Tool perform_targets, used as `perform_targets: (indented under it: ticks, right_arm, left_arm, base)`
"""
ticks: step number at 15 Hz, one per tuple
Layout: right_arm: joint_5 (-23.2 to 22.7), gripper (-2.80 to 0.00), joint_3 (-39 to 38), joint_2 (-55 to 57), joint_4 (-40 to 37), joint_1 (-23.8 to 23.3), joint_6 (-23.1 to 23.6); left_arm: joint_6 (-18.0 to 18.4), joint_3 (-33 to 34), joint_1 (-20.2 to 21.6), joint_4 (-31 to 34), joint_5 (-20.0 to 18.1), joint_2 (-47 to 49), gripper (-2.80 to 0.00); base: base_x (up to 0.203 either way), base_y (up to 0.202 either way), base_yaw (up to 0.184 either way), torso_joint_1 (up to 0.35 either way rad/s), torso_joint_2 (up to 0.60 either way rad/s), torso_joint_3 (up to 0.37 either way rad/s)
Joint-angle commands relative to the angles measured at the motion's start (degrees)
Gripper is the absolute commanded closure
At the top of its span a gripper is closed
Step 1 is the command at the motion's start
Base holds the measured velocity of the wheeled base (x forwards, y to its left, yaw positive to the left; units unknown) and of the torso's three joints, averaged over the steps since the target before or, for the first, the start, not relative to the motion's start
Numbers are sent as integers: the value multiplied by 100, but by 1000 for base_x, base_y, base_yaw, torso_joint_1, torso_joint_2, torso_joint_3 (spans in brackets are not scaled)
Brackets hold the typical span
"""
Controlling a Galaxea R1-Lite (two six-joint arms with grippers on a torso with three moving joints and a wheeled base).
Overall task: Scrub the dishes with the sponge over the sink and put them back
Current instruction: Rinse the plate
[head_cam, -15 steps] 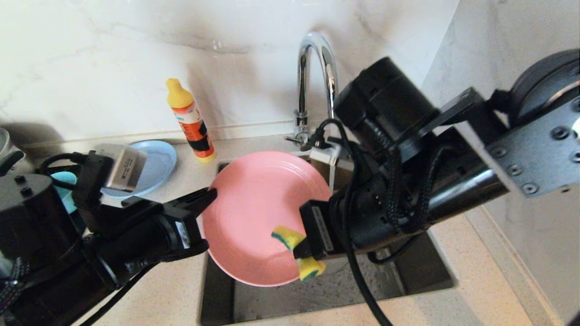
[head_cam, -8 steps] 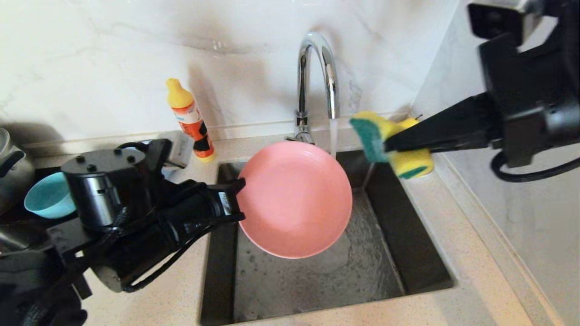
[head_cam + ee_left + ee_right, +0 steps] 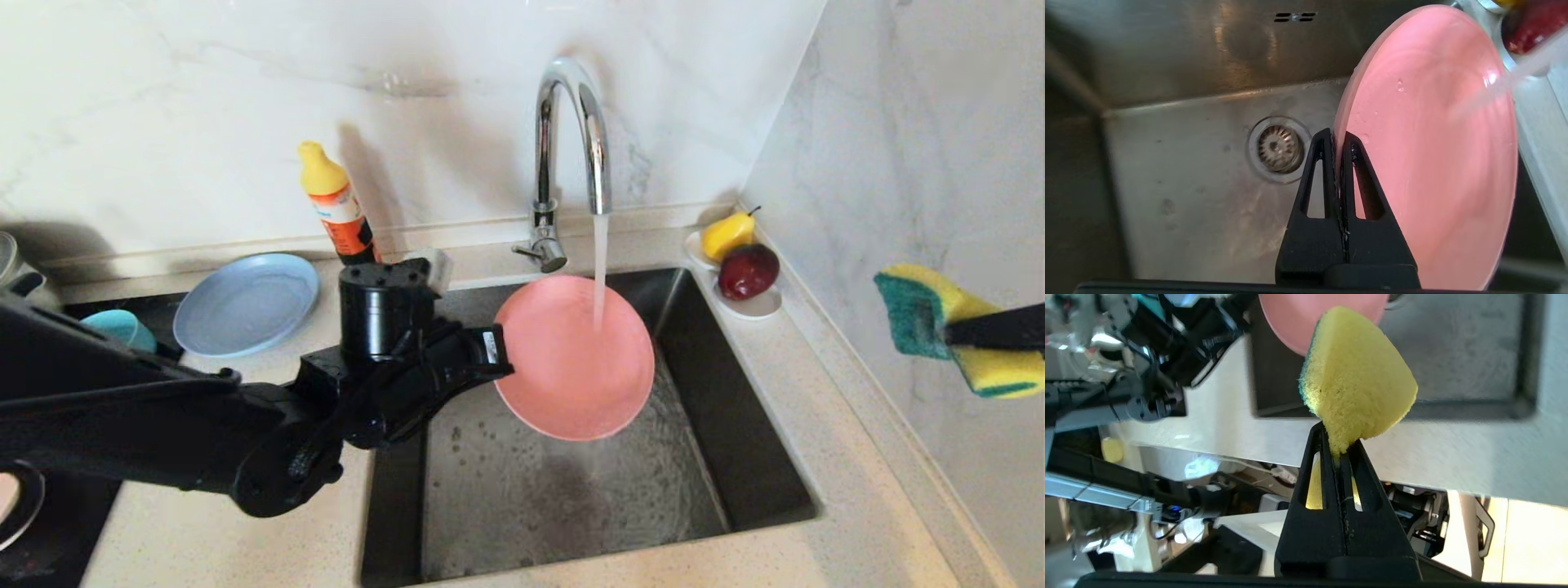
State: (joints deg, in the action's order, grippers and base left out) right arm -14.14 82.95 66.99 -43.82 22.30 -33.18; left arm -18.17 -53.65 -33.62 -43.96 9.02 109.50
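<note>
My left gripper [image 3: 500, 359] [image 3: 1337, 136] is shut on the left rim of the salmon-pink plate [image 3: 571, 359] [image 3: 1433, 163]. It holds the plate tilted above the sink [image 3: 759, 490], over the drain strainer [image 3: 1280, 148]. Water from the faucet [image 3: 571, 114] runs onto the plate's upper part. My right gripper [image 3: 951, 335] [image 3: 1337, 445] is at the far right, beyond the sink and near the side wall. It is shut on the yellow and green sponge [image 3: 955, 343] [image 3: 1357, 384]. A grey-blue plate [image 3: 245, 302] and a teal bowl [image 3: 118, 327] rest on the left counter.
The orange detergent bottle [image 3: 339, 212] stands behind the left arm by the back wall. A small white dish [image 3: 759, 306] with a pear and an apple sits at the sink's back right corner. The marble side wall rises close on the right.
The right gripper has lifted the sponge off the plate and swung it up and out to the right. The left gripper has carried the plate back under the running water.
</note>
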Motion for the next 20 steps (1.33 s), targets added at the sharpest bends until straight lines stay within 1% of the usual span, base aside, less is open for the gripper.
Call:
perform_targets:
  ticks: [1, 3, 5, 6, 9, 10, 12, 14, 16, 18, 19, 20]
  right_arm:
    - [-9, 0, -600, -529, 152, -171, -14]
    - [-10, 0, -906, -625, 398, -204, -15]
    - [-1, 0, -1022, -612, 427, -215, -8]
    - [-2, 0, -1073, -596, 502, -245, -5]
    - [-17, 0, -1267, -554, 748, -269, 52]
    - [-24, 0, -1343, -541, 808, -270, 57]
    - [-61, 0, -1491, -555, 978, -270, 57]
    - [-62, 0, -1517, -591, 984, -279, 57]
    - [-62, 0, -1575, -620, 990, -288, 57]
    - [-68, 0, -1631, -626, 995, -297, 57]
    - [-71, 0, -1659, -617, 998, -297, 57]
    - [-71, 0, -1688, -600, 998, -297, 57]
  left_arm:
    - [-167, -596, -27, 10, 5, 746, 0]
    - [-345, -1170, -38, 401, 0, 1025, 0]
    - [-518, -1621, -51, 736, -97, 1230, 0]
    - [-566, -1734, -99, 770, -157, 1297, 0]
    - [-581, -1956, -276, 782, -172, 1451, 0]
    - [-593, -1956, -291, 776, -172, 1499, 0]
    - [-738, -1922, -321, 775, -172, 1522, 0]
    - [-875, -1912, -360, 782, -168, 1522, 0]
    - [-882, -1883, -391, 787, -97, 1510, 0]
    - [-816, -1788, -331, 877, 52, 1338, 0]
    - [-693, -1694, -176, 920, 130, 1178, 0]
    - [-495, -1533, 22, 920, 178, 977, 0]
  base:
    - [0, 0, 0, 0, 0, 0]
    - [0, 0, 0, 0, 0, 0]
    - [0, 0, 0, 0, 0, 0]
    - [0, 0, 0, 0, 0, 0]
    - [0, 0, 0, 0, 0, 0]
    - [0, 0, 0, 0, 0, 0]
    - [0, 0, 0, 0, 0, 0]
    - [0, 0, 0, 0, 0, 0]
    - [0, 0, 0, 0, 0, 0]
    - [0, 0, 0, 0, 0, 0]
    - [0, 0, 0, 0, 0, 0]
    - [0, 0, 0, 0, 0, 0]
